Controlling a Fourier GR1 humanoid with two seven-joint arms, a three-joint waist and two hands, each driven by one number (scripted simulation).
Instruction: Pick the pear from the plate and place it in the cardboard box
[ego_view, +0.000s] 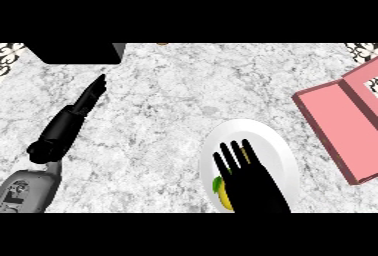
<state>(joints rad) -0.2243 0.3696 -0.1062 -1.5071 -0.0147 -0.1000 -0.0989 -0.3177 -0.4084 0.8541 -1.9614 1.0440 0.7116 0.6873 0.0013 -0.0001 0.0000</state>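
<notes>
Head view of a grey marbled counter (162, 115), read from left to right. At far left, the left forearm (26, 190) enters from the lower edge and carries the left hand (81, 107), which points up and slightly right with its fingers straight and held together; it holds nothing, and nothing lies near it but the bare counter. A black block (77, 52) sits at the upper left edge, just above that hand's fingertips and apart from them. Right of centre lies a white plate (277, 150). The right hand (247, 177) rises from the lower edge over the plate's lower half, its fingers (235, 155) straight, slightly spread and pointing up; they are not curled round anything. The pear (221, 192), yellow with a green patch, is on the plate at the hand's lower left side, largely hidden by the hand; whether the palm touches it cannot be told. At far right, well apart from the plate, stands the box (339, 130), pink, with its flap open and its right part cut off by the edge.
</notes>
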